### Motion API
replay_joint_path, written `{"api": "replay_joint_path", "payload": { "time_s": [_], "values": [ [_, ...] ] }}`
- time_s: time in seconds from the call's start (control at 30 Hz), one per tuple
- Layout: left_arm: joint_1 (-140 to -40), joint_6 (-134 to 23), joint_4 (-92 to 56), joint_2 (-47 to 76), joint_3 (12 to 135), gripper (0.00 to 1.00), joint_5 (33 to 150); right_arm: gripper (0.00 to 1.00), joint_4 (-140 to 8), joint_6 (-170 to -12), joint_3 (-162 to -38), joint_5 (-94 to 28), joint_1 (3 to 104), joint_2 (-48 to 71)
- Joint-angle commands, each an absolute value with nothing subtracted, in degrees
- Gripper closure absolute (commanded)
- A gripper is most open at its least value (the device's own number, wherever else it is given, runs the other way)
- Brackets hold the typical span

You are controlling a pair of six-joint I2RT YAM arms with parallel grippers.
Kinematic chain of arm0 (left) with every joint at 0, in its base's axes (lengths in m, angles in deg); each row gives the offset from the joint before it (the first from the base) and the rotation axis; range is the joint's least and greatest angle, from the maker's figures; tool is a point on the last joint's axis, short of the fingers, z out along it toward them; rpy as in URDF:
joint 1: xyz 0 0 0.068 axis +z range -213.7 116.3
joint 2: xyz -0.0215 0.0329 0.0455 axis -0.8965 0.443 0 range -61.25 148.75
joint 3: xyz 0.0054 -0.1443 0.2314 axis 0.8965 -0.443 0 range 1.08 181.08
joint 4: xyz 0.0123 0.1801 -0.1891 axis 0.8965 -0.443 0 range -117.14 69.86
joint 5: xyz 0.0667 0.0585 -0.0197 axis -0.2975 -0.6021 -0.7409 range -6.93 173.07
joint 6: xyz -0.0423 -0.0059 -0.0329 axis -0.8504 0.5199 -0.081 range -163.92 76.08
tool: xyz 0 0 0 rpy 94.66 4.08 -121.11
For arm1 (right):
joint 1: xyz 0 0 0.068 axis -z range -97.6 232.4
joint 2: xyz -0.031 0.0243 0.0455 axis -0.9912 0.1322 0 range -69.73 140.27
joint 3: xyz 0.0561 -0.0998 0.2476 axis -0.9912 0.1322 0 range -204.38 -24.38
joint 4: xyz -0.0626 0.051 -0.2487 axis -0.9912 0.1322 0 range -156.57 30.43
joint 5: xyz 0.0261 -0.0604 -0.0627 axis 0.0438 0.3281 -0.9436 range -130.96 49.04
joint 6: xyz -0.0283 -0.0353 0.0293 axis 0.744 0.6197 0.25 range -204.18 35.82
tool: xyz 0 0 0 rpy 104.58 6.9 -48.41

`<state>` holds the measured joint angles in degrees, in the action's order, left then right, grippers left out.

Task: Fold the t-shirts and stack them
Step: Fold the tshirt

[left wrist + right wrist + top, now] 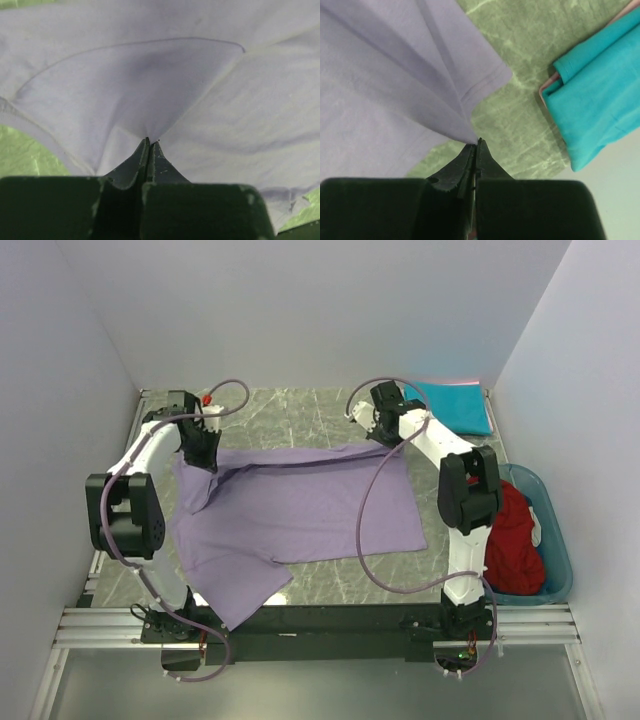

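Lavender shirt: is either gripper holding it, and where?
Both. Left gripper pinches the lavender shirt at its far-left edge; right gripper pinches its far-right edge by the hem corner.

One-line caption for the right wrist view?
Right gripper pinches the lavender t-shirt at its edge; folded teal t-shirt lies nearby.

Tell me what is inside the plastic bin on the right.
A bunched dark red t-shirt fills most of the teal bin. The right arm covers the bin's left side, and anything beneath the shirt is hidden.
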<state>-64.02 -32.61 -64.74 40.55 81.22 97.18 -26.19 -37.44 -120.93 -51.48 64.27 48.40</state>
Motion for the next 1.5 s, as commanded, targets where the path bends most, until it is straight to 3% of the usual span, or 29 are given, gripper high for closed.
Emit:
{"api": "replay_joint_path", "payload": {
  "time_s": [0.0, 0.27, 0.37, 0.4, 0.5, 0.63, 0.8, 0.87, 0.97, 1.17, 1.27, 1.3, 1.4, 1.47],
  "values": [
    [-63.9, -29.8, -69.3, 37.8, 81.5, 1.00, 100.0, 1.00, -27.7, -34.4, -118.2, -52.4, 64.2, 42.3],
    [-63.9, -26.0, -70.9, 38.9, 75.8, 0.99, 101.7, 0.99, -28.2, -32.7, -110.5, -52.2, 63.8, 41.8],
    [-64.0, -24.9, -71.6, 39.6, 75.5, 0.97, 101.1, 0.80, -27.7, -32.2, -110.2, -52.4, 63.8, 42.5],
    [-63.9, -24.6, -72.2, 39.7, 75.8, 0.82, 101.6, 0.62, -27.1, -32.4, -110.9, -51.6, 63.9, 42.7],
    [-63.9, -24.4, -72.1, 38.5, 76.8, 0.60, 102.9, 0.45, -23.2, -34.9, -116.9, -47.3, 66.0, 43.5],
    [-60.8, -25.4, -71.2, 38.9, 81.3, 0.57, 105.8, 0.46, -15.2, -43.9, -130.8, -39.7, 69.6, 47.9],
    [-52.5, -30.5, -68.7, 43.7, 89.8, 0.56, 108.7, 0.63, -7.8, -57.4, -147.8, -35.5, 72.3, 58.7],
    [-50.8, -31.6, -68.7, 46.1, 92.5, 0.53, 109.5, 0.64, -6.3, -60.3, -150.8, -33.1, 73.3, 61.4],
    [-48.9, -32.6, -68.2, 48.3, 93.7, 0.50, 109.8, 0.63, -6.8, -64.8, -149.8, -32.2, 74.1, 62.2],
    [-48.2, -34.2, -66.5, 51.6, 92.4, 0.42, 109.4, 0.46, -9.1, -70.2, -143.7, -29.7, 76.9, 60.3],
    [-47.4, -35.4, -64.6, 51.7, 90.7, 0.35, 109.5, 0.44, -8.6, -72.0, -143.0, -28.2, 77.8, 61.2],
    [-46.8, -35.5, -64.5, 51.9, 90.3, 0.28, 110.3, 0.44, -8.5, -72.6, -143.1, -27.1, 78.4, 61.7],
    [-45.3, -36.5, -64.3, 52.7, 89.9, 0.25, 113.1, 0.44, -8.3, -73.3, -143.5, -26.6, 78.8, 63.2],
    [-44.2, -37.1, -64.3, 52.9, 89.5, 0.13, 117.7, 0.44, -8.6, -73.4, -143.6, -25.8, 78.9, 64.1]
  ]
}}
